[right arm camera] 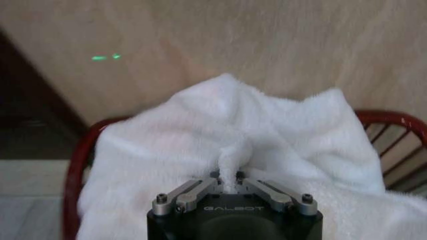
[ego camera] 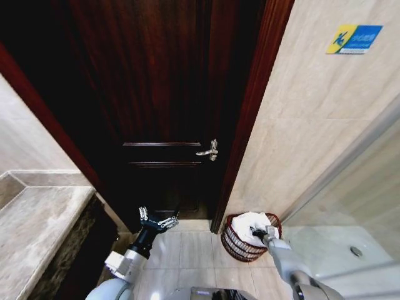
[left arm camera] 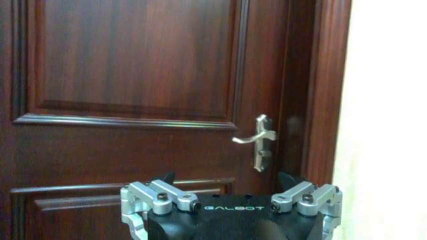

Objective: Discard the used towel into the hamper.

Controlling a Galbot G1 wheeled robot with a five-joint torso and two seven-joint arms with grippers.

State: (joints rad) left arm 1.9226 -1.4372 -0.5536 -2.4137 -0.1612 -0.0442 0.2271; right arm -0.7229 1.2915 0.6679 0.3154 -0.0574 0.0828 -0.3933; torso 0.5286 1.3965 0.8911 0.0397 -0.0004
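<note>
The right gripper [right arm camera: 229, 186] is pinching a towel [right arm camera: 267, 135] fold directly over the hamper [ego camera: 236, 245]; the towel is seemingly resting inside. The left gripper [ego camera: 157, 220] is idling, fingers apart, near the door [ego camera: 156, 94].

Towel [ego camera: 249, 222] heaped in the hamper [ego camera: 237, 246], pinched by the right end effector [ego camera: 259, 233].

The hamper is a small round basket of dark red open wirework, standing upright on the tiled floor against the wall, at about 5 o'clock in the head view. The white terry towel [right arm camera: 253, 145] lies bunched inside, rising above the red rim [right arm camera: 77, 170] and draping over it. One raised fold is caught between the closed fingers of the right end effector [right arm camera: 229, 181].
</note>
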